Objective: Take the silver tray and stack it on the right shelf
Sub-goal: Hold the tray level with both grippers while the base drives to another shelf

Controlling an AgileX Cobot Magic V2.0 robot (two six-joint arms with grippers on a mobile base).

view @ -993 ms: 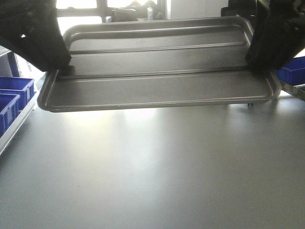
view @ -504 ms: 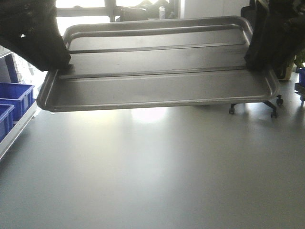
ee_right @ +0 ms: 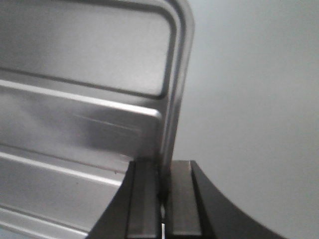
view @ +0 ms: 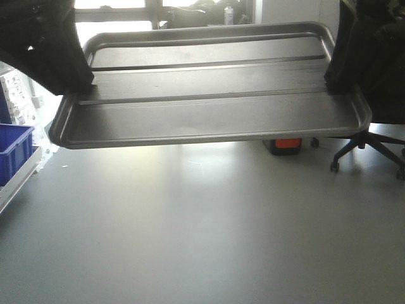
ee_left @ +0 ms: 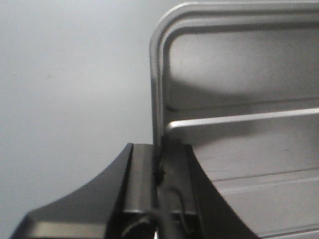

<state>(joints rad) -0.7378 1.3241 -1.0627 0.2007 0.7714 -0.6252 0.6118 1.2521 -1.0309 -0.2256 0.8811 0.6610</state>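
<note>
Above a pale grey surface [view: 202, 240], from left: the left gripper [ee_left: 158, 155] is clamped over the left rim of the silver tray [view: 209, 111], which hangs level in the air between both arms. The right gripper [ee_right: 163, 168] pinches the opposite rim. What appears to be an office chair [view: 370, 142] stands behind, far right.

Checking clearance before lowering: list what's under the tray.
Under the tray, which hangs in the air, lies a plain grey surface. Below its far right edge peek an orange-black box and a chair base. Anything directly behind the tray is covered.
</note>
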